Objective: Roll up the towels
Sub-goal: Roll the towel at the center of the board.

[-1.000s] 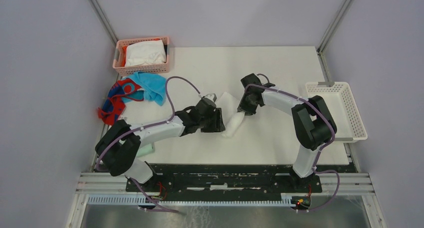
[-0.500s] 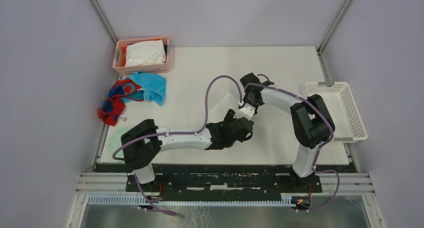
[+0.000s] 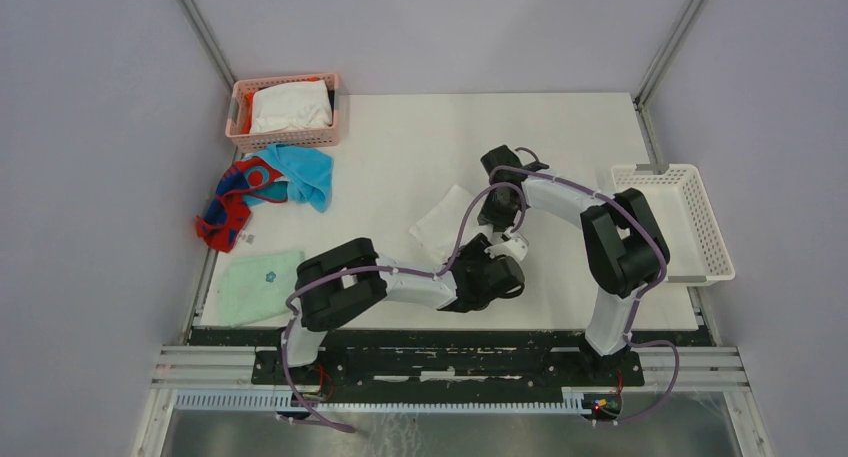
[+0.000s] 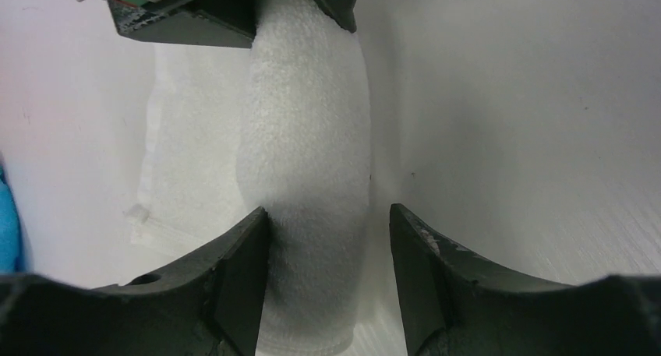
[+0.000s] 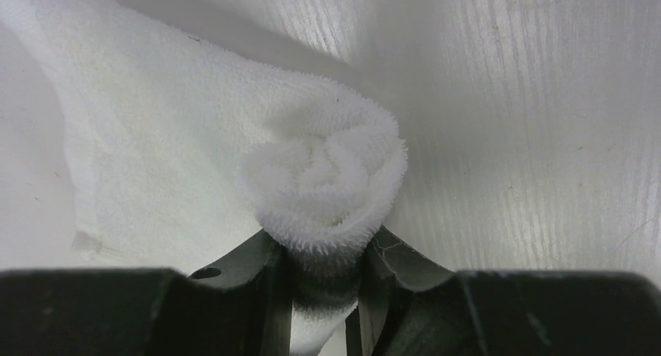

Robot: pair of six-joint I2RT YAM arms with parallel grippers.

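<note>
White towel (image 3: pixel 437 227) lies at the middle of the table (image 3: pixel 560 137), partly rolled: flat tail to the left, roll (image 4: pixel 308 161) along its right side, under both grippers. Right gripper (image 5: pixel 326 245) is clenched on one end of the roll, with the spiral of layers showing just beyond its fingertips. Left gripper (image 4: pixel 329 216) is released, jaws straddling the roll; one finger touches the cloth, the other stands apart from it. Blue towel (image 3: pixel 302 172) and red towel (image 3: pixel 230 205) lie bunched and touching at the left edge, unrolled. Pink basket (image 3: pixel 285 137), far left, holds a white cloth (image 3: pixel 290 105). Mint cloth (image 3: pixel 258 285) lies flat, near left. White basket (image 3: pixel 690 227) sits off the right edge.
</note>
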